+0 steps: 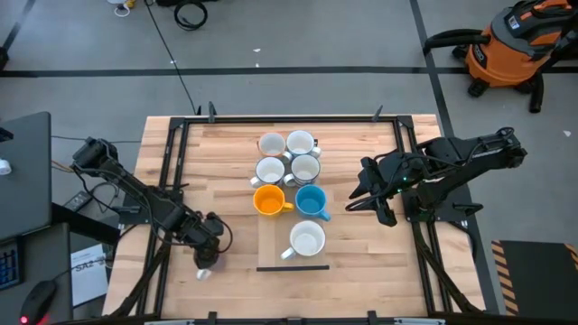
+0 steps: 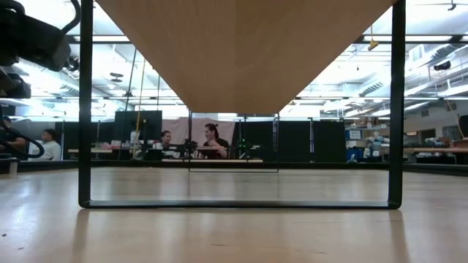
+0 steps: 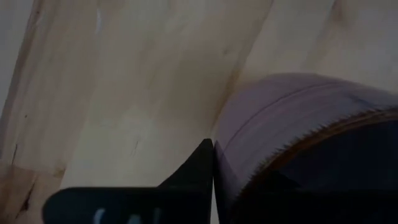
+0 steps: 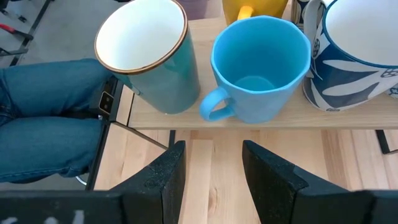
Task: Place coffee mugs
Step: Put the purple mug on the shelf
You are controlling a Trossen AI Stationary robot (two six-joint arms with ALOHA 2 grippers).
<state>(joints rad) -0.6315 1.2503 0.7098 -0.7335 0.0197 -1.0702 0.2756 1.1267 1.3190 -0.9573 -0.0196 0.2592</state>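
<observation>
Seven mugs stand in a cluster on a raised wooden board in mid-table: four white or grey ones [image 1: 287,155], an orange mug [image 1: 268,200], a blue mug [image 1: 311,200] and a white-lined mug [image 1: 307,240]. The purple mug [image 3: 292,118] is at the table's near-left, mostly hidden under my left gripper [image 1: 207,260], which is shut on it. My right gripper [image 1: 370,193] is open, to the right of the blue mug [image 4: 261,68], pointing toward it with a gap between. Its fingers [image 4: 211,168] hover over bare table below the board. My left gripper holds the purple mug at its rim [image 3: 249,177]. One finger [image 3: 202,165] lies against the outside of the wall; the other seems to be inside the dark hollow, but the mug itself hides it. Whether the mug stands on the table or is lifted does not show.
A black metal frame [image 1: 172,162] rings the table. In the low view the board's underside [image 2: 241,51] spans overhead on thin black legs [image 2: 85,109]. A person's jeans-clad legs [image 4: 43,118] show past the table's near edge. Bare wood lies left and right of the board.
</observation>
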